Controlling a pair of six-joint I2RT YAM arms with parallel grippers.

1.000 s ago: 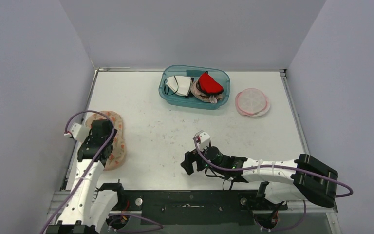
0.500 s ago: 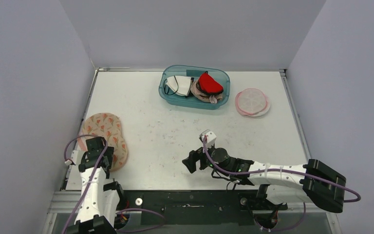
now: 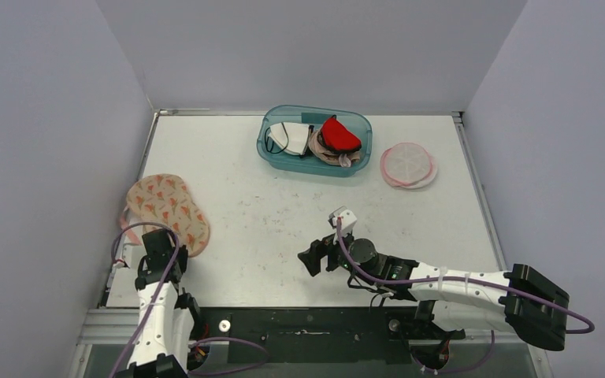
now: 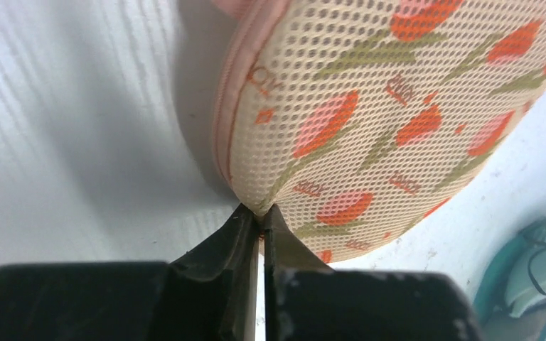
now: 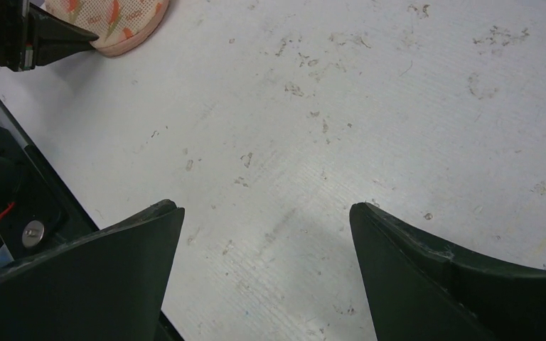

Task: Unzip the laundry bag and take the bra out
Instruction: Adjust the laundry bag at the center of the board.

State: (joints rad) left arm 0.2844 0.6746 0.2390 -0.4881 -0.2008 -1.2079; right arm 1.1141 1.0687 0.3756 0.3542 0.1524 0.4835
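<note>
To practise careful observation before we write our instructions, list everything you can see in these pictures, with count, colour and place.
laundry bag: one, cream mesh with red flower print, near left of the table
tub: one, teal, far middle
clothes: a white, a red and a beige piece, inside the tub
round case: one, pale pink, far right, beside the tub
table: one, white, scuffed
left fingers: black, shut on the laundry bag's edge
right fingers: black, open, over bare table
</note>
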